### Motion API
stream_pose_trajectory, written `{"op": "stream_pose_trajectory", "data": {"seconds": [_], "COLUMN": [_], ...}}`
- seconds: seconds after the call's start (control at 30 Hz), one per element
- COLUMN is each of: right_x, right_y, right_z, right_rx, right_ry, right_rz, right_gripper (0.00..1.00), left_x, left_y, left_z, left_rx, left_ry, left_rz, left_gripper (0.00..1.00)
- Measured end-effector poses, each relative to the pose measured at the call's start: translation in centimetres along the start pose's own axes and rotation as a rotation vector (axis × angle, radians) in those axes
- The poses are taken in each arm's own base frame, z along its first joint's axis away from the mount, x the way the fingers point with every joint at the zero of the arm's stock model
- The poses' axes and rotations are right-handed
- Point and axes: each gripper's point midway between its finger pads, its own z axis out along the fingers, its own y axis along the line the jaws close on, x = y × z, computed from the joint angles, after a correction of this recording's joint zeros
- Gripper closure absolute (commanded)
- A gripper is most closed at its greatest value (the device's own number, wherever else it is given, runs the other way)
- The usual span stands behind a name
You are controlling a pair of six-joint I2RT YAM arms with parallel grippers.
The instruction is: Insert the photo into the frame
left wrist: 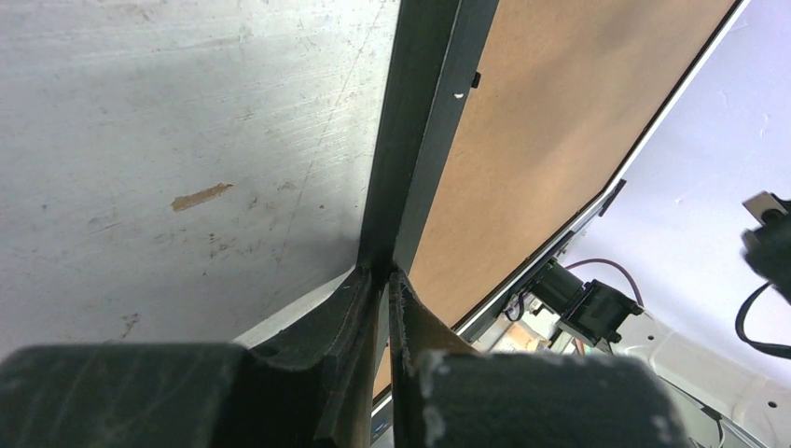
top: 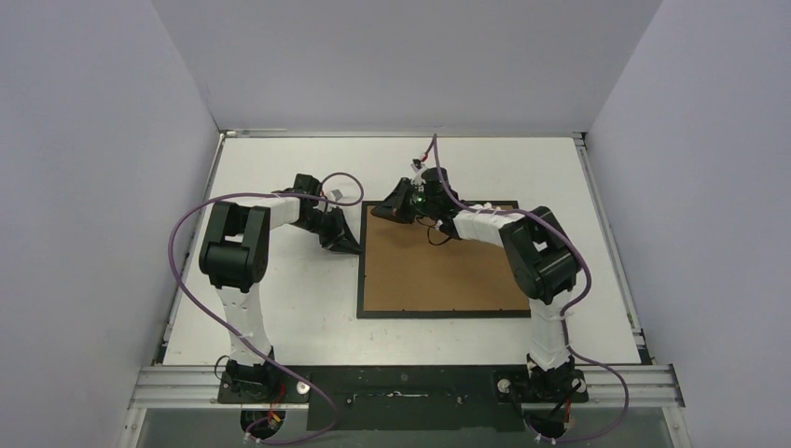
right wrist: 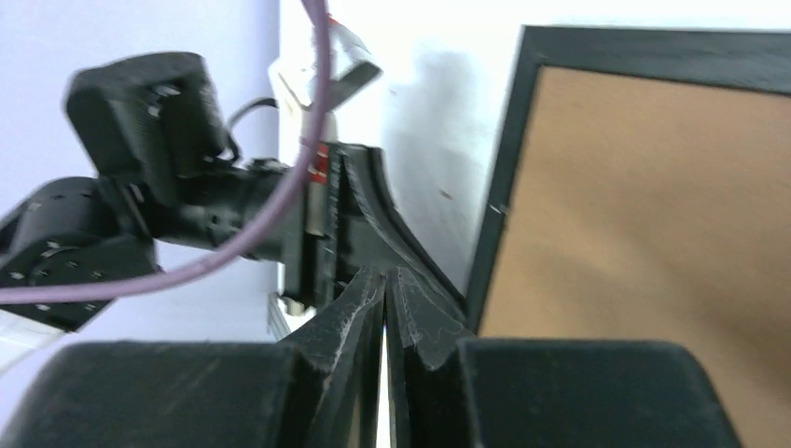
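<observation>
Left hand closed against frame edge, right hand closed, empty, by frame corner

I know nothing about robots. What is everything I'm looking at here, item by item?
frame: one, black, flat on the table right of centre, back side up
backing board: one, brown, filling the frame
photo: none in view
table: one, white, under everything
walls: three, pale grey, around the table
rail: one, silver metal, along the near edge
cables: two, purple, looping along the arms
arms: two, black and white, bases at the near rail
left gripper: one, black, shut, tips at the frame's left edge
right gripper: one, black, shut, beside the frame's far left corner
</observation>
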Motion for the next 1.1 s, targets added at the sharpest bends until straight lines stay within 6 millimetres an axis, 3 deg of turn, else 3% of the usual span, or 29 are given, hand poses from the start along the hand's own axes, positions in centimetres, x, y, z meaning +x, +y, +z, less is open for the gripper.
{"op": "stream_pose_trajectory", "data": {"seconds": [0.13, 0.43, 0.77, 1.1], "right_x": [-0.6, 1.2, 0.5, 0.9], "right_y": [1.6, -2.9, -3.4, -4.3], "right_z": [1.9, 5.7, 6.5, 6.4], "right_rx": [-0.048, 0.022, 0.044, 0.078], "right_ry": [-0.021, 0.012, -0.015, 0.004], "right_rz": [0.031, 0.157, 0.175, 0.166], "right_gripper": [0.96, 1.00, 1.00, 1.00], "left_x": [0.0, 0.0, 0.0, 0.0], "left_y": [0.0, 0.0, 0.0, 0.0], "left_z": [0.0, 0.0, 0.0, 0.0], "left_rx": [0.000, 0.002, 0.002, 0.003], "left_ry": [0.002, 0.010, 0.012, 0.011], "left_rz": [-0.003, -0.011, -0.012, -0.012], "left_gripper": [0.94, 0.94, 0.95, 0.96]}}
